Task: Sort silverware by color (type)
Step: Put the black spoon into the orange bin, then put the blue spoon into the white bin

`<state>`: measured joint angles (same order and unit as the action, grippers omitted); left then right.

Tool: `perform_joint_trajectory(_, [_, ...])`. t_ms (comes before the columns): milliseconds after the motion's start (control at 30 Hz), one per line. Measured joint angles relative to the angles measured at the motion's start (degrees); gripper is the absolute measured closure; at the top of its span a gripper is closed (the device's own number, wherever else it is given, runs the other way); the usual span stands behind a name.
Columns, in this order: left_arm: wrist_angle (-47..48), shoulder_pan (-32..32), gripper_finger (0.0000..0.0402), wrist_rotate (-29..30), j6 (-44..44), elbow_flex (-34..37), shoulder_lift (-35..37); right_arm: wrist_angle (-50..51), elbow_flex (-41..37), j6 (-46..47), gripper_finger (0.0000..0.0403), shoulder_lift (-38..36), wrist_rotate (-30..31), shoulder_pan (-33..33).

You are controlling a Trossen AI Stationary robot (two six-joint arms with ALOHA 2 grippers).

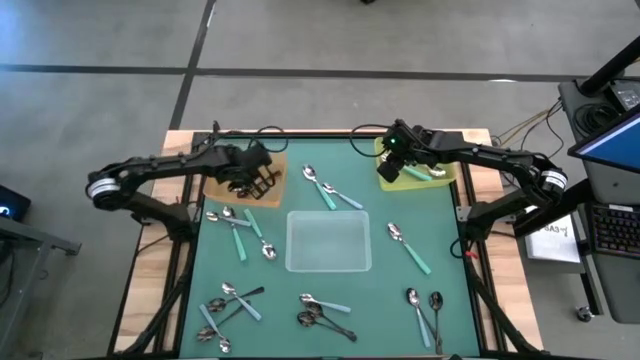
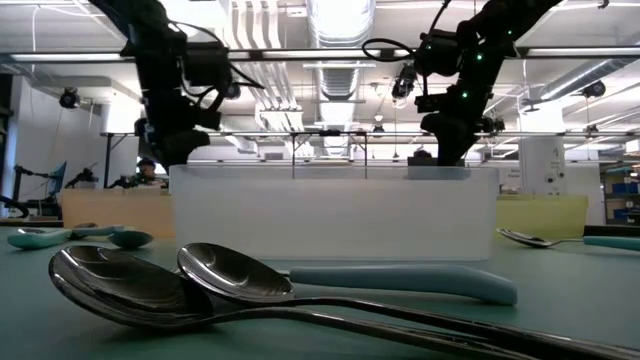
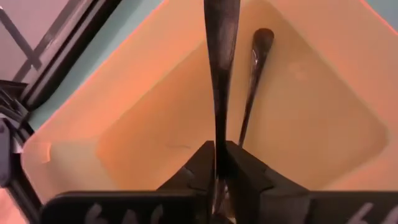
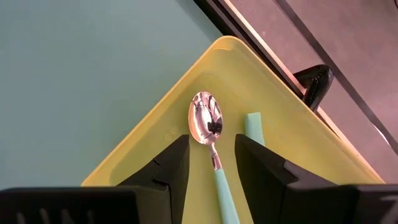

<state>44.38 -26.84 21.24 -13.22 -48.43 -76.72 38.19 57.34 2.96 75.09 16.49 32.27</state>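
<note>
Patience is what this step asks of me; my left gripper [image 3: 219, 163] hangs over the brown tray [image 1: 268, 190] at the far left of the table, and its fingers are closed on the handle of a dark spoon [image 3: 221, 74], which points down toward the tray floor; another dark spoon [image 3: 252, 81] already lies in that tray, just beside the one I hold. To do the release well, I think I should bring the spoon low and nearly flat before I let go, so that it does not bounce over the rim or strike its neighbour; then I should lift straight up, so the fingers do not drag it out again.

My right gripper [image 4: 211, 162] is over the yellow-green tray [image 4: 298, 143] at the far right; its fingers stand apart on both sides of a teal-handled spoon [image 4: 208, 124] that lies in the tray, and from the wrist view they seem not to pinch it; a second teal handle [image 4: 254, 127] lies next to it. I would raise this arm without turning it, so as not to catch the handle.

The rest of the silverware lies scattered on the green mat [image 1: 380, 280] around the clear tray [image 1: 328, 243], still unsorted; the job looks far from finished.
</note>
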Motion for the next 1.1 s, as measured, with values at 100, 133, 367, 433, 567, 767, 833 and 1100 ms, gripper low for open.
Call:
perform_joint_trajectory(100, [-1.4,-0.1,0.0358,0.1,-0.4,1.1,0.9,0.0,0.0,0.0,0.0282,0.0,0.0,0.0])
perform_joint_trajectory(133, [-1.9,-0.1,0.0351,0.2,-0.4,1.1,1.1,0.0,0.0,0.0,0.0282,0.0,0.0,0.0])
perform_joint_trajectory(367, [3.1,0.9,0.03,-13.2,0.0,-0.2,2.5,0.0,0.0,0.0,0.0282,0.0,0.0,0.0])
perform_joint_trajectory(433, [4.9,2.6,0.0292,-18.9,-0.8,0.4,3.0,0.0,0.0,0.0,0.0282,0.0,0.0,0.0])
perform_joint_trajectory(567, [6.7,8.9,0.0289,-21.3,-2.5,3.0,4.0,0.0,0.0,0.0,0.0282,0.0,0.0,0.0])
perform_joint_trajectory(767, [6.6,17.2,0.0288,-21.3,-5.6,9.9,4.4,0.0,0.0,0.0,0.0282,0.0,0.0,0.0])
perform_joint_trajectory(833, [6.5,18.4,0.0288,-17.9,-8.0,11.4,4.3,0.0,0.0,0.0,0.0282,0.0,0.0,0.0])
perform_joint_trajectory(1100, [5.1,15.6,0.0288,-2.4,-6.5,6.9,5.3,0.0,0.0,0.0,0.0282,0.0,0.0,0.0])
